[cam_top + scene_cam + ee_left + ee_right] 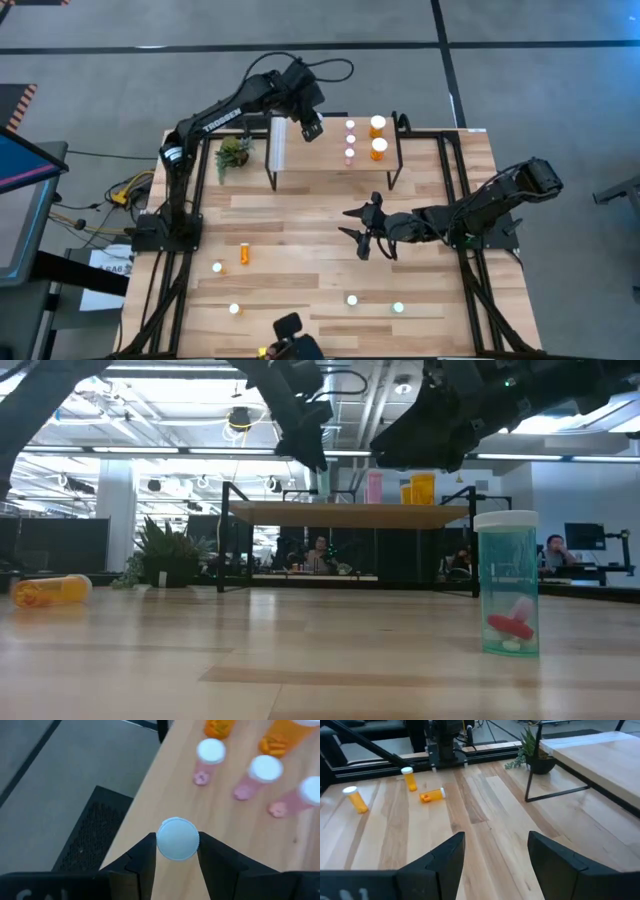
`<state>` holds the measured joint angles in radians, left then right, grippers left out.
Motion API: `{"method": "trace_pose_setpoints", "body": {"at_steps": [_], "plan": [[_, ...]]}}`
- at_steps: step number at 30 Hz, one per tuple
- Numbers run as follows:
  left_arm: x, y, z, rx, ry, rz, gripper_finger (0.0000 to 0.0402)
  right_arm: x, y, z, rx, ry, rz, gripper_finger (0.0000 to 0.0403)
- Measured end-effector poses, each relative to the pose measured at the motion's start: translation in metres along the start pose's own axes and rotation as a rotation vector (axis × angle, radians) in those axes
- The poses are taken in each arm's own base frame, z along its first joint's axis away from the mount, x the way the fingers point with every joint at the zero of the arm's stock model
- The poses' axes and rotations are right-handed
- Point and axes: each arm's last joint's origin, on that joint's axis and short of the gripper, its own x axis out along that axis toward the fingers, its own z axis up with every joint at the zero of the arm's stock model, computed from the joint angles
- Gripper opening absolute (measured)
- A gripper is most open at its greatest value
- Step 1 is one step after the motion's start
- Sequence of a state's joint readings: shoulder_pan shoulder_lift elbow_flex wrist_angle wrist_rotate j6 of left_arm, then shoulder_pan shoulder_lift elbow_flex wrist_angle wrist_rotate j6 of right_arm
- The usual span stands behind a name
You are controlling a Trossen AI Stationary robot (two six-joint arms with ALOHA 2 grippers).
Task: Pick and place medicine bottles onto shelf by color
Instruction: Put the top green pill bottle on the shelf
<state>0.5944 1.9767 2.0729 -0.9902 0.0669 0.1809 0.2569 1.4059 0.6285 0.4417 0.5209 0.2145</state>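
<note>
Left tool (176,851) is clamped on a white-capped bottle (177,838) right above the shelf (322,160) edge, near the pink bottles (207,761). Risk: released here it could tip off the edge to the floor, since the cap sits almost over the rim. Right tool (495,852) is part open and empty, low over the worktop (330,260). Only the left wrist view shows that edge margin; the high view hides the held bottle under the arm, and its colour can't be told.

One camera looks straight down on the whole pale wooden table (330,230). A second sits at tabletop height, facing the small raised light-wood shelf (350,513). Each wrist camera peers closely past its own fingers; all share that shelf.
</note>
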Motion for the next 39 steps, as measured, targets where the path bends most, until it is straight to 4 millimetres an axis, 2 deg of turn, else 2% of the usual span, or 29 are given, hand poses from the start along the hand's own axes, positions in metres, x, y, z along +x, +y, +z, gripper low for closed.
{"method": "trace_pose_setpoints", "body": {"at_steps": [8, 18, 39], "plan": [[0.012, 0.012, -0.005, -0.031, 0.035, 0.010, 0.0126, 0.001, -0.001, 0.000, -0.013, 0.000, -0.004, 0.0240], [0.041, 0.014, -0.008, -0.032, 0.073, 0.003, 0.0126, 0.001, -0.001, 0.000, -0.002, 0.003, -0.004, 0.0240], [0.041, 0.011, -0.010, -0.041, 0.095, -0.001, 0.0126, 0.000, -0.001, -0.002, 0.021, 0.020, -0.007, 0.0240]]}}
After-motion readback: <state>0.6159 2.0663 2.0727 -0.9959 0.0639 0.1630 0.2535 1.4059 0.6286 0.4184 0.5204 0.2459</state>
